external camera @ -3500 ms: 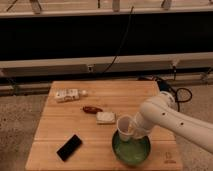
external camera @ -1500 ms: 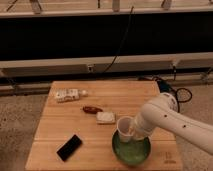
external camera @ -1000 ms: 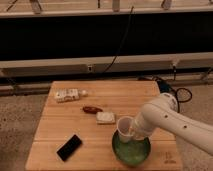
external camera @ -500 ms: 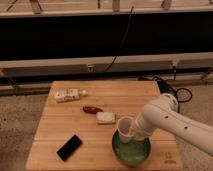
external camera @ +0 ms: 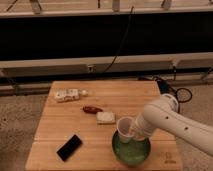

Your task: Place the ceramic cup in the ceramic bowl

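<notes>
The white ceramic cup (external camera: 124, 129) is upright, just above the near-left rim of the glossy green ceramic bowl (external camera: 131, 150), which sits on the wooden table (external camera: 65, 122) at the front right. My gripper (external camera: 134, 131) is at the end of the white arm that reaches in from the right. It is at the cup's right side and holds the cup over the bowl.
A flat white block (external camera: 105, 117) lies just left of the cup, with a small red-brown item (external camera: 92, 109) behind it. A pale packet (external camera: 67, 95) lies at the back left. A black flat device (external camera: 69, 147) lies at the front left. A cable hangs behind the table.
</notes>
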Available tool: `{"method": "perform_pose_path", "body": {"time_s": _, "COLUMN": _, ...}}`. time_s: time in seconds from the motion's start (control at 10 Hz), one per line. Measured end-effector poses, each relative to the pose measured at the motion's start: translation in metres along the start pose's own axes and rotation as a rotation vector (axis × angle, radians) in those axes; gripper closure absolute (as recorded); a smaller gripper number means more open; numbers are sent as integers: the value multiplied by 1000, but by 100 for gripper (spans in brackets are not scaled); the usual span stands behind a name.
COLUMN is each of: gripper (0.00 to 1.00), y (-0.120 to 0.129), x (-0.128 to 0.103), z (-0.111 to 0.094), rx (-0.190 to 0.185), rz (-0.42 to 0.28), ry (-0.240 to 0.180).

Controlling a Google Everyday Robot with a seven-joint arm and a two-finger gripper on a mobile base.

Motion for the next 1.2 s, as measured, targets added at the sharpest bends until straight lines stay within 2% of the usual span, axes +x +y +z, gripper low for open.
{"method": "perform_pose_path", "body": {"time_s": 0.9, "gripper": 98, "y": 0, "x": -1, "z": 1, "rx": 6, "rz": -5, "ry": 4}}
{"method": "perform_pose_path", "body": {"time_s": 1.2, "gripper": 91, "y": 0, "x": -2, "z": 2, "rx": 8, "rz": -6, "ry": 4}}
